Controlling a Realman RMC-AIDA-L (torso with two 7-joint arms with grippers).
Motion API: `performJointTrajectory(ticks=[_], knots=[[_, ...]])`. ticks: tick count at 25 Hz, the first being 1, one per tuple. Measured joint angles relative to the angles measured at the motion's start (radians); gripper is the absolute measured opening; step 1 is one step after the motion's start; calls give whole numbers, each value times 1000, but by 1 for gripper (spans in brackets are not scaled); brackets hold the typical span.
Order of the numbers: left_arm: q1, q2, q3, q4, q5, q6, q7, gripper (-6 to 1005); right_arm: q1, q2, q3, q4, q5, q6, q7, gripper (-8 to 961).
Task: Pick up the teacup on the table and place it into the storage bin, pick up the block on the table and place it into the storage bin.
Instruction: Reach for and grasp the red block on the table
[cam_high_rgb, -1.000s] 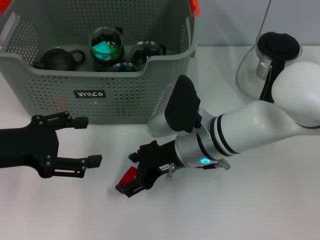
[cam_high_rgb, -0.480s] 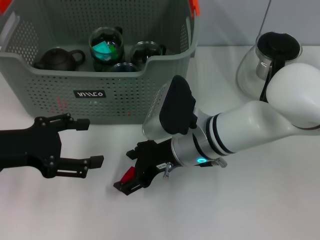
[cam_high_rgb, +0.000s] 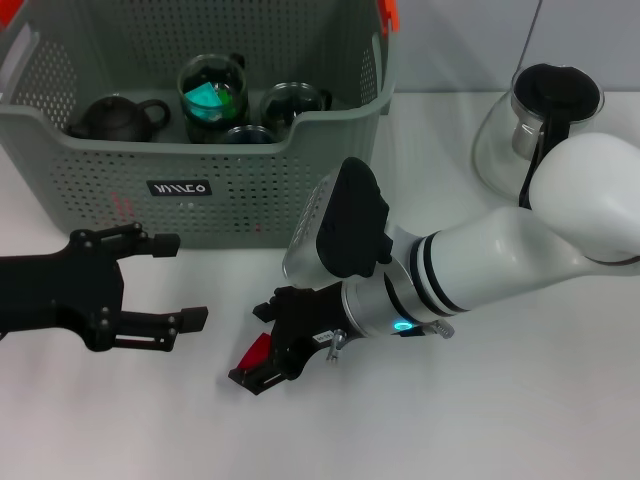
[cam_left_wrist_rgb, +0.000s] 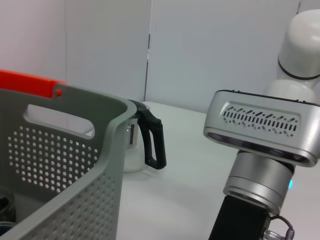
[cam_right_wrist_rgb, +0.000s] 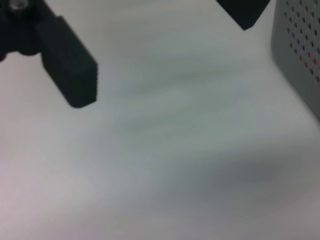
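White table (cam_high_rgb: 560, 400) carries everything, pale wall behind. Storage bin (cam_high_rgb: 240, 195) at 11 o'clock already holds a teapot (cam_high_rgb: 118, 117) and glass teacups (cam_high_rgb: 212, 95), so the cup step looks done. Glass jug (cam_high_rgb: 535, 125) sits at 2 o'clock, well apart. Right tool (cam_high_rgb: 262, 362) is low at 6 o'clock, open by the red block (cam_high_rgb: 256, 353) at the table, probably about to grip it for carrying into the bin. Left tool (cam_high_rgb: 172, 282) waits at 8 o'clock, fingers apart, holding nothing, likely kept out of the way.
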Motion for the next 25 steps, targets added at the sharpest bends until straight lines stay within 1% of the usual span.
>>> performJointTrajectory(ticks=[5,11,18,23,25], knots=[[-4,0,0,-10,1,-8,0,945,-3,0,-2,2,0,1,-2,929],[-18,6,1,-29,17,-9,1,945,-1,0,-8,6,-1,1,-2,920],[-24,4,2,-29,26,-10,1,946,6,0,-16,7,-2,-5,4,905],[-26,3,2,-29,26,-10,1,946,6,0,-17,4,-2,-7,5,711],[-26,3,2,-29,26,-10,1,946,6,0,-17,3,-2,-7,5,686]])
